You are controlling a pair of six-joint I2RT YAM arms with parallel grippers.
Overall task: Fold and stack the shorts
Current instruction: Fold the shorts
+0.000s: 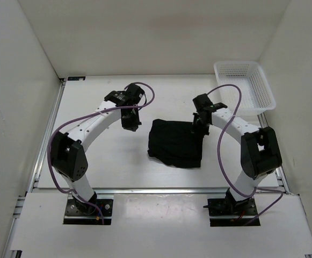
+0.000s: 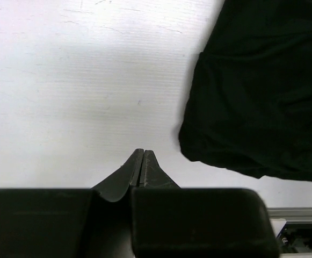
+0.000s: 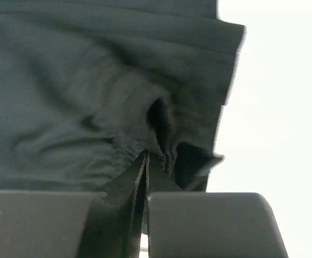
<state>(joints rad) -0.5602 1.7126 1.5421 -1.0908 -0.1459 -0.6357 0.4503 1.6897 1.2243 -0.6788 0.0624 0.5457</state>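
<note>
- Item: the shorts (image 1: 174, 144), black soft cloth, lying as one bunched, roughly square heap at the middle of the white worktop (image 1: 113, 156), between the two arms.
- Hard to make out: in the top view we see the heap as one flat dark mass. We cannot tell legs from waistband there, nor count the layers.
- In the right wrist view the shorts (image 3: 91, 97) fill about the left two thirds of the picture, cut off at the top and left. We make out stacked edges at the upper right and a gathered, puckered band near the bottom centre.
- In the left wrist view the shorts (image 2: 263, 91) are cut off at the right and top; only a rounded corner shows.
- Right pincer (image 1: 198, 128): at the far right edge of the heap. Close up, the right pincer (image 3: 146, 161) has its fingers pressed together, the tips nipping the puckered cloth.
- Left pincer (image 1: 130, 122): over bare worktop, just beside the left edge of the heap and not touching it. The left pincer (image 2: 142, 157) has its fingers closed tip to tip, holding nothing.
- White mesh basket (image 1: 244, 80): far right corner, well apart from the shorts.
</note>
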